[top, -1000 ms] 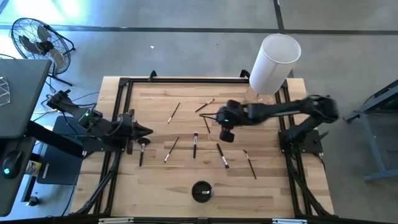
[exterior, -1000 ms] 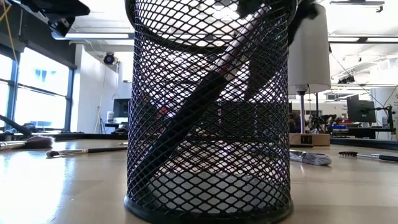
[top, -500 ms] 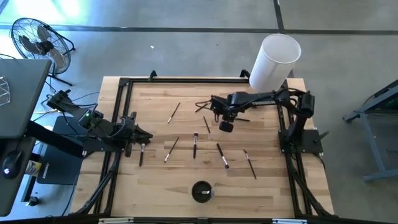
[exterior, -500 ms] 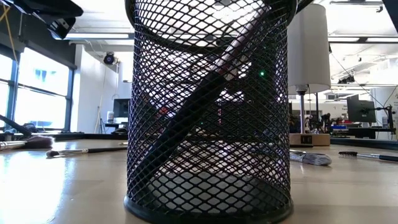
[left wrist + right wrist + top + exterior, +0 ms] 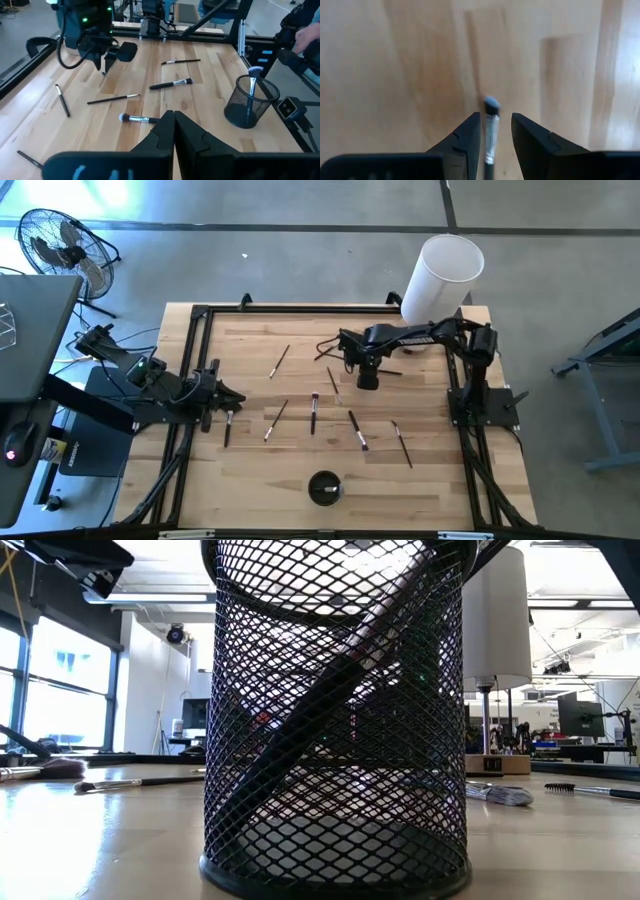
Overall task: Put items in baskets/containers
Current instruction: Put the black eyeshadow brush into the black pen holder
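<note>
Several thin makeup brushes lie flat on the wooden table, among them one (image 5: 333, 383) near the middle and one with a pink head (image 5: 315, 410). The black mesh cup (image 5: 324, 487) stands near the front edge with a brush (image 5: 330, 690) leaning inside it. My right gripper (image 5: 360, 363) points down over the table's middle, open. Its fingers stand on either side of the pale-tipped end of a brush (image 5: 491, 120). I cannot tell whether they touch it. My left gripper (image 5: 173, 127) is shut and empty at the table's left edge.
A tall white cylinder (image 5: 440, 280) stands at the far right corner. A black metal frame (image 5: 190, 380) runs along the table's edges. More brushes (image 5: 170, 84) lie between the right gripper and the cup (image 5: 248, 102). A fan (image 5: 60, 245) stands on the floor beyond the table.
My right arm has drawn its elbow in toward the table's right edge. Its gripper has shifted slightly toward the far edge and come down toward the table. The brushes and the cup have stayed where they were.
</note>
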{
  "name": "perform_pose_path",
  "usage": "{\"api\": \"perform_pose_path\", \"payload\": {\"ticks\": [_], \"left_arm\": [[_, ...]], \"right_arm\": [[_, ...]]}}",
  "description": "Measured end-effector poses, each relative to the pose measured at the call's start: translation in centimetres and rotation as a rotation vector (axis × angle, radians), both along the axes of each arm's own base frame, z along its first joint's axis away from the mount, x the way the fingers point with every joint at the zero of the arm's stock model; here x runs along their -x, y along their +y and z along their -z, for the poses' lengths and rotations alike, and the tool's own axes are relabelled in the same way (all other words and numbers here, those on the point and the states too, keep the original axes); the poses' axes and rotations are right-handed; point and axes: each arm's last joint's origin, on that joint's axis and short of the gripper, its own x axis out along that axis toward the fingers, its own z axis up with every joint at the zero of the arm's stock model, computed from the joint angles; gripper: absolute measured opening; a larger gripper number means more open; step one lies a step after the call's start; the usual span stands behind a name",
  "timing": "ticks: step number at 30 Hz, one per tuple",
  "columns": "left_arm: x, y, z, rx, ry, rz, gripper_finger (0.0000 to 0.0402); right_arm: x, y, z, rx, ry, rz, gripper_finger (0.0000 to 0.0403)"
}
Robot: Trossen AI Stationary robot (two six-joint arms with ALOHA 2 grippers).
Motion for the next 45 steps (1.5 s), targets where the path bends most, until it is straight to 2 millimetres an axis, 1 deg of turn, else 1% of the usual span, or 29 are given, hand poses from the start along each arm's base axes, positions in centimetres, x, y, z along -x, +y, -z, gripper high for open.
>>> {"api": "perform_pose_path", "payload": {"ticks": [4,7,12,17,23,27,30,33,34,36,39,40,41,45], "left_arm": [[0.0,0.0,0.1,-0.007,0.011,0.000,0.0000],[0.1,0.1,0.2,-0.015,0.023,0.000,0.0000],[0.5,0.3,0.2,-0.012,0.025,0.009,0.0000],[1.0,0.5,0.1,-0.003,0.011,0.011,0.0000],[1.2,0.7,0.0,-0.001,-0.006,0.015,0.0000],[1.2,0.6,0.0,0.005,-0.002,0.036,0.0000],[1.2,0.6,0.0,0.010,0.001,0.053,0.0000],[1.2,0.6,0.0,-0.007,0.000,0.057,0.0000],[1.2,0.6,0.0,-0.017,-0.002,0.057,0.0000],[1.2,0.6,-0.1,-0.037,-0.009,0.040,0.0000],[1.1,0.7,-0.1,-0.025,-0.018,0.008,0.0000],[1.0,0.6,-0.1,-0.016,-0.018,-0.002,0.0000],[0.8,0.6,-0.2,-0.009,-0.020,-0.017,0.0000],[-0.3,0.0,-0.1,-0.009,-0.012,-0.039,0.0000]], "right_arm": [[0.2,-0.9,0.5,0.008,0.013,0.019,0.0102],[0.1,-1.1,0.9,-0.018,0.004,0.021,0.0098],[-0.1,-0.9,1.5,-0.065,-0.002,0.020,0.0090],[-0.2,-0.7,1.4,-0.041,-0.002,0.059,0.0085],[-0.4,-0.6,1.5,-0.046,-0.012,0.055,0.0084],[-0.5,-0.7,2.2,-0.057,-0.012,0.093,0.0081],[-0.6,-0.6,2.6,-0.082,-0.016,0.128,0.0060],[-0.7,-0.5,2.6,-0.112,-0.029,0.161,0.0016],[-0.8,-0.3,2.5,-0.111,-0.033,0.175,0.0011],[-0.9,0.2,2.2,-0.103,-0.038,0.188,0.0015],[-0.9,1.3,1.0,-0.064,-0.040,0.161,0.0007],[-0.9,1.9,0.5,-0.081,-0.047,0.157,0.0006],[-0.8,2.6,-0.1,-0.083,-0.056,0.157,0.0007],[-0.7,5.4,-4.0,-0.061,-0.164,0.139,0.0005]]}}
